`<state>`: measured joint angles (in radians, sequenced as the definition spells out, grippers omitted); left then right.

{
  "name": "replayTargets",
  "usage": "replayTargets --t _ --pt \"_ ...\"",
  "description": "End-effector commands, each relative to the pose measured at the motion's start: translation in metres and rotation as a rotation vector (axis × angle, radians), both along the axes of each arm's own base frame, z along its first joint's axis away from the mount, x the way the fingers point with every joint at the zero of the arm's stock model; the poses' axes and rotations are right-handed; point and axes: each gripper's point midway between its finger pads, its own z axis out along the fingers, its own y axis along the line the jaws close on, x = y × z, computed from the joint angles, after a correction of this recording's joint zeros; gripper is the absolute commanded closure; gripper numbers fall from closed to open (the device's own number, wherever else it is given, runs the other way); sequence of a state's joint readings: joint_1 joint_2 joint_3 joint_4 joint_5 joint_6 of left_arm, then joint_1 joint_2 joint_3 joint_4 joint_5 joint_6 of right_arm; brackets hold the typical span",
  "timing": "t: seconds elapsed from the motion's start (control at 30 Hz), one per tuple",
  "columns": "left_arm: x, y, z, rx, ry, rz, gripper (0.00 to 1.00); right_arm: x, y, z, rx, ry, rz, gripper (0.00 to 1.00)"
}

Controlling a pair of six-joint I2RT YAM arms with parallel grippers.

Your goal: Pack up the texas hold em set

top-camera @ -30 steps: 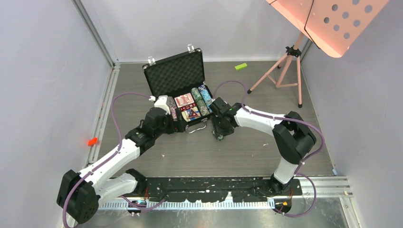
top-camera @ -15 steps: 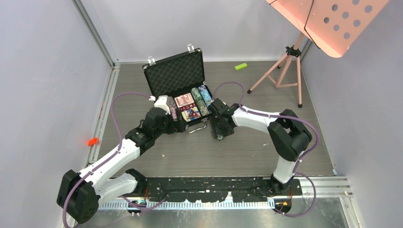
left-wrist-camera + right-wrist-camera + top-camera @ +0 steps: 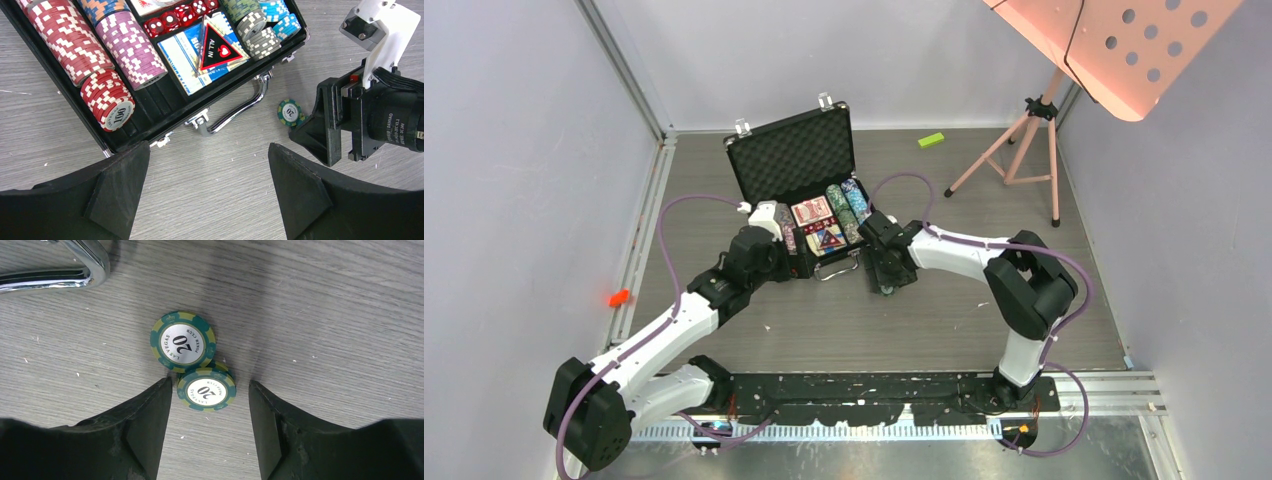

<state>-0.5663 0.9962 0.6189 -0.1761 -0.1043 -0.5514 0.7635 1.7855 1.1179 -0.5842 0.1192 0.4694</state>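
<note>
Holding the right end effector (image 3: 210,387) spread, empty, straddling one green chip (image 3: 206,390) touching a second chip (image 3: 182,342) on the worktop (image 3: 325,315), just right of the open briefcase (image 3: 150,117) and its handle (image 3: 240,107). Hovering the left end effector (image 3: 208,150), likewise spread and empty, at the briefcase's near edge.

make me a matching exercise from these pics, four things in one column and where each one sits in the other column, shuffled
Things
1. green 20 chips
2. red dice
3. ALL IN triangle
4. green block

Places
A. lying on the blue card deck
B. at the far end of the table, apart from the briefcase
C. on the table beside the handle, outside the briefcase
D. lined in a row inside the briefcase

Pairs: 1-C, 2-D, 3-A, 4-B
</note>
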Motion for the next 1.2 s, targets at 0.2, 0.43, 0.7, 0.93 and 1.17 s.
replayTargets --t 0.2,0.43,0.7,0.93,1.17 --pt "0.006 -0.001 0.015 -0.027 -0.037 0.011 0.08 -0.013 -0.002 -0.014 -0.068 0.019 0.022 0.47" --pt "0.005 0.0 0.016 -0.028 -0.038 0.012 0.08 -0.019 0.005 -0.011 -0.057 0.032 0.051 0.6" --pt "0.004 -0.001 0.017 -0.033 -0.037 0.013 0.08 -0.017 0.006 0.025 -0.018 -0.011 0.052 0.66" --pt "0.005 -0.001 0.015 -0.034 -0.034 0.012 0.08 -0.013 0.008 0.05 0.001 -0.049 0.059 0.66" --pt "0.004 -0.002 0.015 -0.035 -0.032 0.009 0.08 0.003 0.018 0.053 -0.004 -0.073 0.07 0.66"
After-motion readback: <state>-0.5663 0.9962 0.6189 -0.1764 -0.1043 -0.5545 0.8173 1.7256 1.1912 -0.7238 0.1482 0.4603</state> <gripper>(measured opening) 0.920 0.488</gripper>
